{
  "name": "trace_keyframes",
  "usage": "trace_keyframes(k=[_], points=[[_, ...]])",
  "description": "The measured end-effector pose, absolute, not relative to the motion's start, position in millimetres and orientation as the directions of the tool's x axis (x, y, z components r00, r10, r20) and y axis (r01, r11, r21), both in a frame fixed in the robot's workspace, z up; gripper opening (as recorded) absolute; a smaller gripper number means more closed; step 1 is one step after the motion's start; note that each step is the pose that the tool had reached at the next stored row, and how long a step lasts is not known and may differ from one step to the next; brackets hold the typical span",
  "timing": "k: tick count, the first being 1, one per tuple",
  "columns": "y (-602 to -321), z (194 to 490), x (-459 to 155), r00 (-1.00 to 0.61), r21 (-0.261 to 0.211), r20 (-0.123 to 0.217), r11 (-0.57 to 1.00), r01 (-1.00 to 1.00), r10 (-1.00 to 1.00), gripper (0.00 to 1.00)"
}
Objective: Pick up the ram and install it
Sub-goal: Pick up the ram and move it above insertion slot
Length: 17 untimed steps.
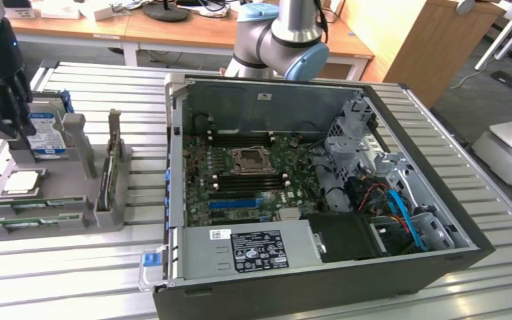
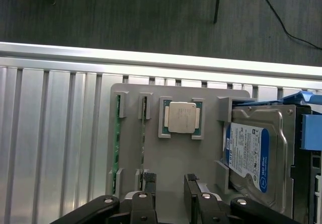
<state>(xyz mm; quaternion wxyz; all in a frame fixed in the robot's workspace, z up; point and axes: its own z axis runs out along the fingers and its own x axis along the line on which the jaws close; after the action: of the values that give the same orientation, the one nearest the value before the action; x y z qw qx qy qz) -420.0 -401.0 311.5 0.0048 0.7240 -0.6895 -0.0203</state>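
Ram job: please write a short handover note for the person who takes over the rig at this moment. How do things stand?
Gripper: open and empty, hanging above the holder.
Ram: on edge in its holder slot, with a second stick beside it. The gripper touches neither.
Case: open. The long slots beside the processor socket look empty.
Done: nothing that shows.
Left: picking up the ram and installing it.

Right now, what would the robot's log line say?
gripper: open, empty, over grey holder | ram sticks: on edge in holder slots | processor, hard drive: also in holder | computer case: open
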Motion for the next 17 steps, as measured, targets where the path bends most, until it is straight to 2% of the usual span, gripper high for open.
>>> trace_keyframes(k=[17], points=[[-419.4,311.5,-420.6,0.048,0.035,-0.023,-0.049,-0.998,-0.999,0.36]])
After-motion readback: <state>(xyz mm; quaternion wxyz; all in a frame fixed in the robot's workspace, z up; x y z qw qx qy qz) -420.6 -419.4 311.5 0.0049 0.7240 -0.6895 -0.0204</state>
